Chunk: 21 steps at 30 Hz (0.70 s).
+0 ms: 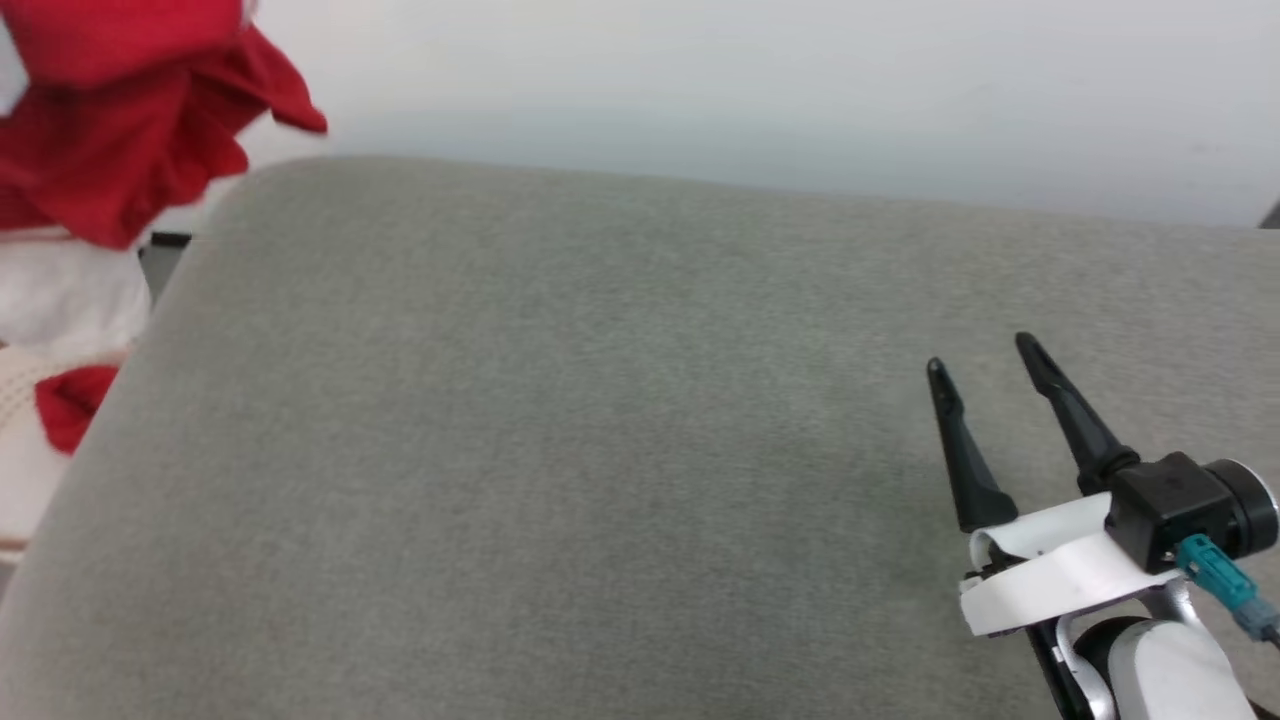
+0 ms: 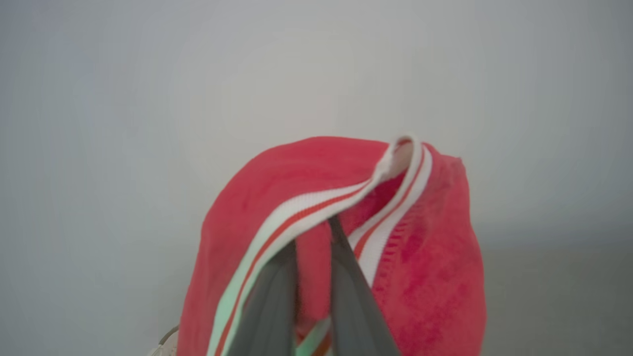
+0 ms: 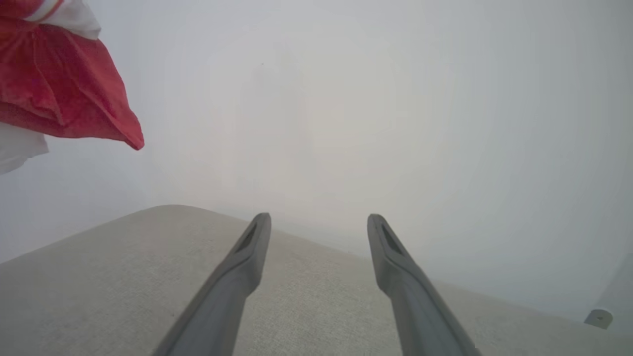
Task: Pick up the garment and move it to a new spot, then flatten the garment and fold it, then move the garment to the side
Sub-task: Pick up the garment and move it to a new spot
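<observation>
At the lower right of the head frame, my right gripper [image 1: 980, 352] hovers well above the grey padded surface [image 1: 600, 450], its fingers spread wide and holding nothing. In the left wrist frame, my left gripper [image 2: 311, 235] has its fingers nearly together, pinching a fold of the garment [image 2: 435, 257] next to its striped trim [image 2: 296, 210]. The rest of the red cloth bunches around and above the fingers. Farther off, at the upper left of the head frame, the garment hangs in the air, beyond the left corner of the surface and in front of the pale wall [image 1: 800, 90]. A cream basket [image 1: 20, 390] with a small red bundle [image 1: 70, 405] sits below it at the left edge.

I judge this to be the carry to the new spot. To do it well, I should swing the cloth in over the middle of the surface, high enough to clear the basket. I should lower it until the hanging part touches first, draw it out as it settles, and release only when it lies down.
</observation>
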Motion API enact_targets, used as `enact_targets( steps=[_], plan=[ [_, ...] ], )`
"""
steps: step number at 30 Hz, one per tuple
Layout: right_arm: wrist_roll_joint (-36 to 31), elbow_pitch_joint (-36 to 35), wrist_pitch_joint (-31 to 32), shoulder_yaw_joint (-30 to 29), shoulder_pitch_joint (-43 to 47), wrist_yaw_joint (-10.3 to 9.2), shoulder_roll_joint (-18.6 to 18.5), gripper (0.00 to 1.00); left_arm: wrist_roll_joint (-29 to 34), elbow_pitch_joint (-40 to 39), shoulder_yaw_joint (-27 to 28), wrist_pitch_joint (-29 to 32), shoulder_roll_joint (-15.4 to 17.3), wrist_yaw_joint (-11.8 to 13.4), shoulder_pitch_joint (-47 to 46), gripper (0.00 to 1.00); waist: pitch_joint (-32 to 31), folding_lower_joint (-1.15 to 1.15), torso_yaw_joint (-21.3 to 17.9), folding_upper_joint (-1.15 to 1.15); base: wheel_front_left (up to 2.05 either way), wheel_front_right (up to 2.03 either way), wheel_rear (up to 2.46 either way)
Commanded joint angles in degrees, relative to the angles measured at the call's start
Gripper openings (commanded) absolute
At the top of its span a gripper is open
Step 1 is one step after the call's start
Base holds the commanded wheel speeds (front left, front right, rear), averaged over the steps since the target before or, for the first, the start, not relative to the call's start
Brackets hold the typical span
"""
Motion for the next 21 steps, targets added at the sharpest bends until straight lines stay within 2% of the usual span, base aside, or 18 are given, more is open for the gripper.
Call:
enact_targets(
  steps=[1,6,11,21],
  plan=[
    [-0.3,0.3,-0.4,-0.6,0.6,-0.02,0.0,1.00,-0.6,-2.0,0.1,1.3,0.1,1.0,1.5,0.00,-1.4,0.00,-2.7,0.00,0.00,0.00,0.00],
    [-1.0,0.7,-0.8,-3.5,0.6,-0.02,0.1,1.00,-2.2,-11.7,0.5,6.9,0.7,4.7,5.1,0.00,-1.5,0.00,-6.7,0.00,0.00,0.00,0.00],
    [-1.3,1.1,-1.2,-7.7,1.2,-0.02,-0.3,1.00,-2.8,-21.3,-0.2,11.5,-0.1,8.5,8.5,0.00,-0.7,0.00,-10.6,0.00,0.00,0.00,0.00],
    [-1.9,3.4,-3.1,-14.9,1.0,-0.02,0.9,1.00,-1.3,-33.9,-5.7,18.8,-4.6,15.8,12.8,0.00,2.8,0.00,-17.1,0.00,0.00,0.00,0.00]
  ],
)
